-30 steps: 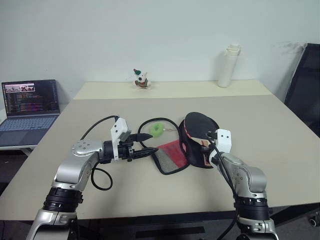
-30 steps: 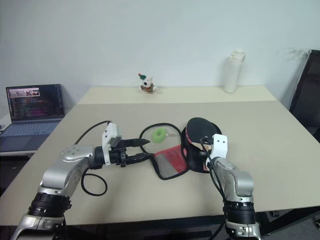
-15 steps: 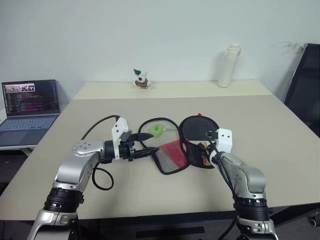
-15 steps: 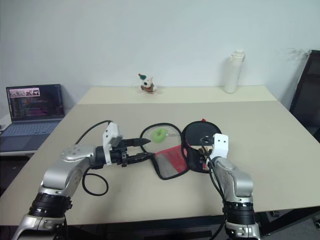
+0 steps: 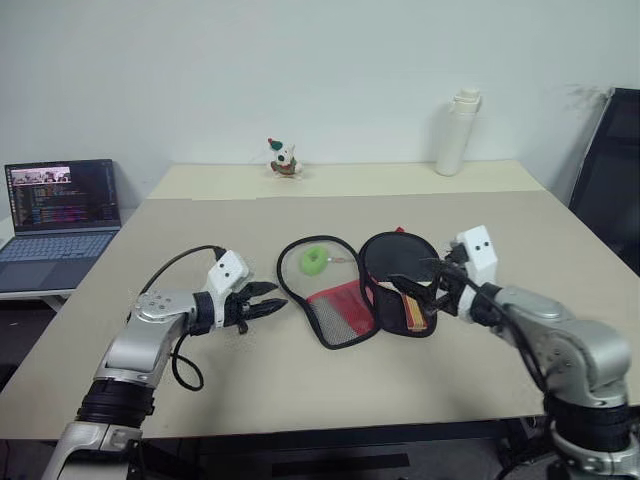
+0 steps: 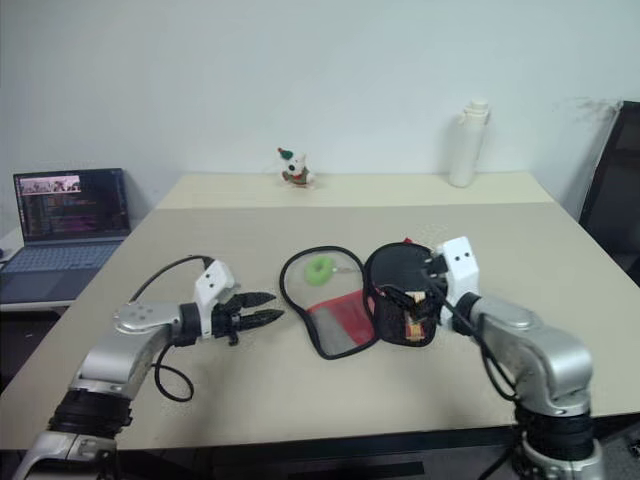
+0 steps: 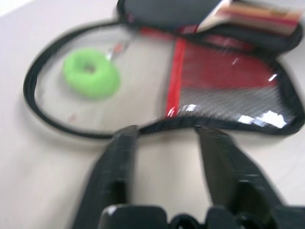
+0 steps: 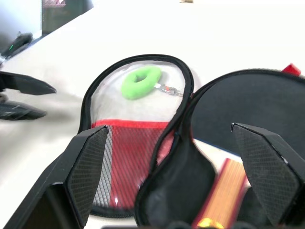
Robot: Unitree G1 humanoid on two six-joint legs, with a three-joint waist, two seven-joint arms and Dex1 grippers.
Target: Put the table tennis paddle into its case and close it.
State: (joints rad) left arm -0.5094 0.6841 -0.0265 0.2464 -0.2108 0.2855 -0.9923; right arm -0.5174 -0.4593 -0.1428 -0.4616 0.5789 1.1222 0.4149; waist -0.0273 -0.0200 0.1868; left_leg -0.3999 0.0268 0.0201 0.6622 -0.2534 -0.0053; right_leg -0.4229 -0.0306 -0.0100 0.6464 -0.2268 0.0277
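The case (image 5: 340, 302) lies open on the table, its mesh-and-red flap spread flat with the green ring pull (image 5: 315, 260) on it. In the case's right half rests the table tennis paddle (image 5: 392, 258), black face up and wooden handle (image 5: 413, 311) toward me. My left gripper (image 5: 266, 300) hovers low just left of the flap's rim, open, nothing between its fingers (image 7: 119, 157). Over the paddle's handle end my right gripper (image 5: 424, 284) hangs wide open and empty; its wrist view looks over the paddle (image 8: 248, 107) and the ring pull (image 8: 141, 82).
A laptop (image 5: 62, 210) sits on a side surface at the far left. A small toy figure (image 5: 284, 158) and a white bottle (image 5: 457, 132) stand at the table's back. A black chair (image 5: 612, 180) is at the right.
My left gripper drew back left and down. The right gripper opened, released the paddle and rose; the paddle now lies flat.
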